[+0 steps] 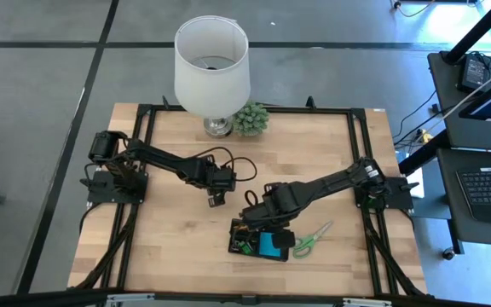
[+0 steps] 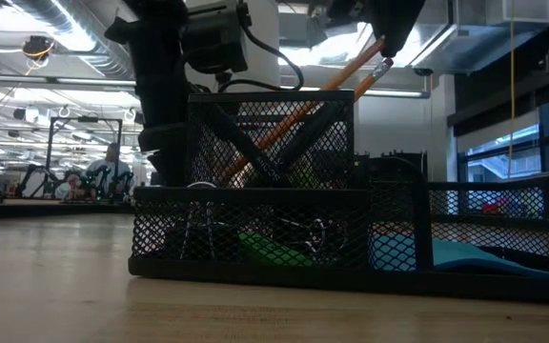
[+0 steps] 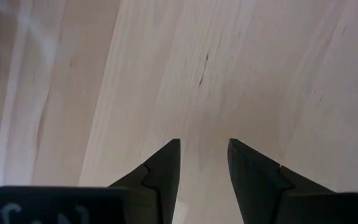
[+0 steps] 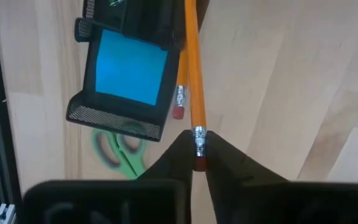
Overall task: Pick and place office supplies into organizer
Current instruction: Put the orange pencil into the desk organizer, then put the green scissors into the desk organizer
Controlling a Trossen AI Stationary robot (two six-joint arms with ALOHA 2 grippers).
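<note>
The black mesh organizer (image 1: pixel 244 228) sits on the table's near middle, with a blue sticky-note pad (image 4: pixel 129 68) in its low compartment and clips and a green piece (image 2: pixel 270 250) in another. My right gripper (image 4: pixel 197 158) hangs above its tall cup (image 2: pixel 270 143), shut on an orange pencil (image 4: pixel 192 74) whose lower end reaches into the cup. A second pencil (image 4: pixel 179 93) leans in the cup. Green-handled scissors (image 1: pixel 312 240) lie flat on the table right of the organizer. My left gripper (image 3: pixel 204 155) is open over bare wood, left of the organizer. My right gripper pinches the orange pencil's eraser end, at the metal ferrule (image 4: pixel 198 138), between its two fingertips. The fingers point down from above, along the pencil. The pencil slants below them with its lower end inside the organizer's cup (image 2: pixel 298 119).
A white lamp (image 1: pixel 211 60) and a small green plant (image 1: pixel 250 119) stand at the table's far edge. Black rails (image 1: pixel 361 170) frame the table. Bare wood lies left of the organizer and between the arms.
</note>
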